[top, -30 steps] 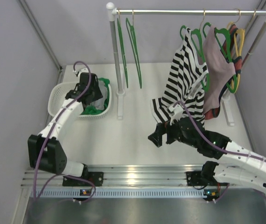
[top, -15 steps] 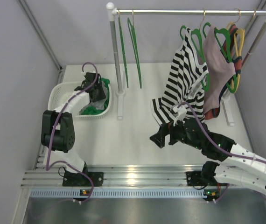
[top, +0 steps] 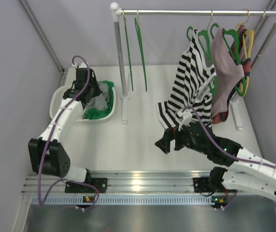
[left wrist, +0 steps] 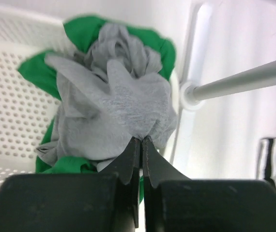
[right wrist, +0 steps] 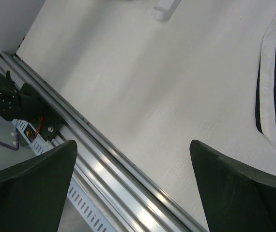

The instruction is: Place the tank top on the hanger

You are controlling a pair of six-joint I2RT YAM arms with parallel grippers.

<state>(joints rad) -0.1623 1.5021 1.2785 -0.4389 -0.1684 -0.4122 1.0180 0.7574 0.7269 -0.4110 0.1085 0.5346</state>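
white perforated plastic basket: the landmark, standing on the white bench at its far left.
light-grey sleeveless knit tank top: bunched in a heap inside the basket, lying on a bright green garment that shows around its edges.
left tool: over the basket's contents, its two black fingers pressed together with a fold of the tank top pinched between the tips.
thin bright-green triangular hanger with a gold hook: bare, hanging from the silver rail beyond and to the right of the basket, just past the rail's upright post; a second one like it hangs beside it.
right tool: well to the right of the basket, above bare bench, fingers spread wide with nothing between them.
black-and-white striped top: on the rail far to the right of the basket, its hem reaching the bench near the right tool.
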